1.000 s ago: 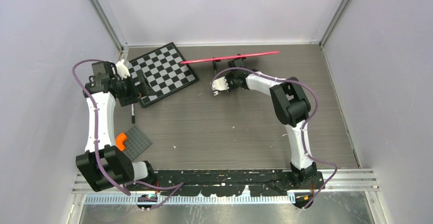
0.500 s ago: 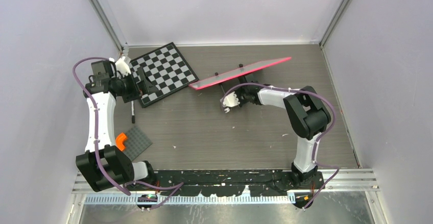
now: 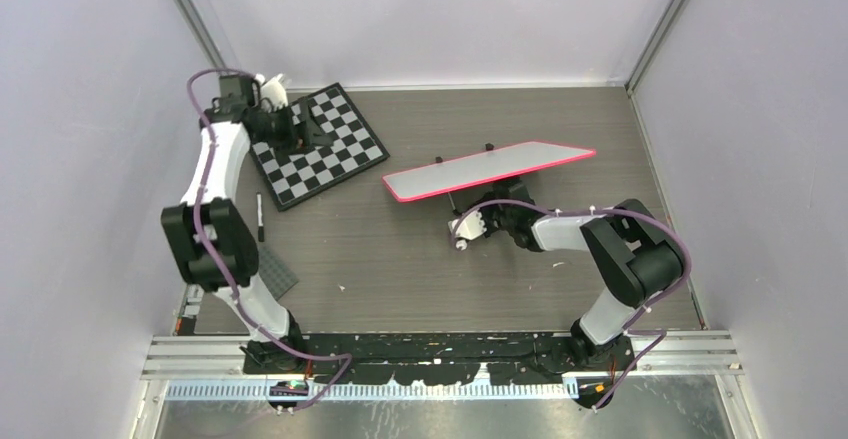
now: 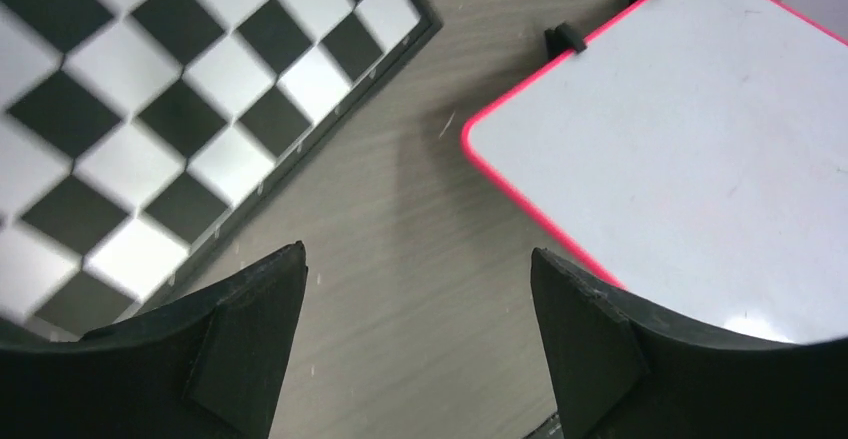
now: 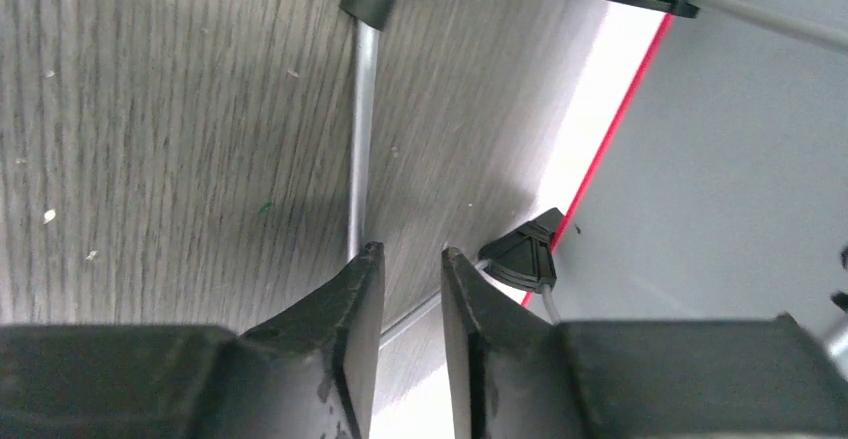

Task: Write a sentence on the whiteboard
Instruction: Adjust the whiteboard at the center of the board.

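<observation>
Top external view: the whiteboard (image 3: 490, 167) is seen raised at a slant to the right of the chessboard (image 3: 325, 149) and apart from it. Its white face is blank, with nothing written on it. The likeliest trouble is judged to be the board swinging or dropping if it is handled only by a thin wire leg (image 5: 362, 139) of its stand. Such a leg offers little purchase while the board's weight hangs off to one side. Writing is also blocked for now: a marker (image 3: 259, 216) is seen lying just beside the chessboard's near-left corner, and it is carried by neither gripper.

The right gripper (image 5: 411, 254) is set low, further right of the chessboard, at the whiteboard's near edge, with the right arm bent at the elbow and reaching leftward. Its fingers are drawn almost together at the wire leg; whether the wire is truly pinched cannot be told. The left gripper (image 4: 418, 267) is spread wide and empty, held above the chessboard with the left arm stretched far forward.
</observation>
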Robot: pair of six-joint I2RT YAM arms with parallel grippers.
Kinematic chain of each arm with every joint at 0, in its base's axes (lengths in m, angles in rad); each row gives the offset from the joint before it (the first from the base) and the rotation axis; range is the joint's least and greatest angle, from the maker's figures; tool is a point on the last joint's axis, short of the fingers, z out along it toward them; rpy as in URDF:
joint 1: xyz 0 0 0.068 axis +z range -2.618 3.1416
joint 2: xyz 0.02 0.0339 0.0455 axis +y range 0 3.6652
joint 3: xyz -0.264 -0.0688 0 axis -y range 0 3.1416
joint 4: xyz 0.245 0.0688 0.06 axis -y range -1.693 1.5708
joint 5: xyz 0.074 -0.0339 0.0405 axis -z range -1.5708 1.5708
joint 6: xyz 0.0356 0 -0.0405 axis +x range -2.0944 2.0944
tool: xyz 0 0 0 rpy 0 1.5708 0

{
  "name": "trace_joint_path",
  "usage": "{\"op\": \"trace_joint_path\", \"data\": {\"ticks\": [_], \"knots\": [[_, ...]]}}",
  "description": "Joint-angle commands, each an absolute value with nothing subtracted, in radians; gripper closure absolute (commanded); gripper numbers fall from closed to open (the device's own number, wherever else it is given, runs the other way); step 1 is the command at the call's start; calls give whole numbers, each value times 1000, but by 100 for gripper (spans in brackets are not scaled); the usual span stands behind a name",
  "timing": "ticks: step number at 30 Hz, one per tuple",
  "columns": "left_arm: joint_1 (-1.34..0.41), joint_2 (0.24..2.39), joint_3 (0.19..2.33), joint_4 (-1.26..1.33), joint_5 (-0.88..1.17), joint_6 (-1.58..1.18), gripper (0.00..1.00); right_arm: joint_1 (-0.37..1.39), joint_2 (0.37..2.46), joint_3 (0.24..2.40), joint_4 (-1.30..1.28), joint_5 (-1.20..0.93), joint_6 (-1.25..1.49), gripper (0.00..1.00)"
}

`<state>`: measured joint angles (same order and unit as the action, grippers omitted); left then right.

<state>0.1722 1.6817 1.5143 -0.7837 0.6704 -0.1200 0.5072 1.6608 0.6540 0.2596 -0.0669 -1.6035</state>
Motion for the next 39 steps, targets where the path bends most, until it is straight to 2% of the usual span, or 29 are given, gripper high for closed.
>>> {"op": "trace_joint_path", "data": {"ticks": [1,10,15,17,21,26,30,35,39], "knots": [[71,1812,1698,-701,695,-137,19,504,1630,571,467,-93,-1530,63],[-66,2058,1892,-609,721,-221,29,522,1637,504,853,-150,-1454,64],[-141,2205,2051,-610,724,-249,41,557,1553,430,947,-144,-1383,62],[-174,2256,2098,-611,726,-249,45,560,1487,432,886,-104,-1339,62],[-230,2355,2203,-611,731,-250,47,563,1295,411,692,-20,-1232,63],[-290,2480,2334,-608,728,-258,49,563,966,469,136,116,-988,65],[-326,2548,2378,-577,727,-285,51,562,712,495,-219,146,-846,67],[-374,2615,2433,-576,724,-280,56,562,504,500,-425,154,-798,64],[-402,2647,2453,-619,699,-242,61,562,521,576,-484,231,-647,63]]}}
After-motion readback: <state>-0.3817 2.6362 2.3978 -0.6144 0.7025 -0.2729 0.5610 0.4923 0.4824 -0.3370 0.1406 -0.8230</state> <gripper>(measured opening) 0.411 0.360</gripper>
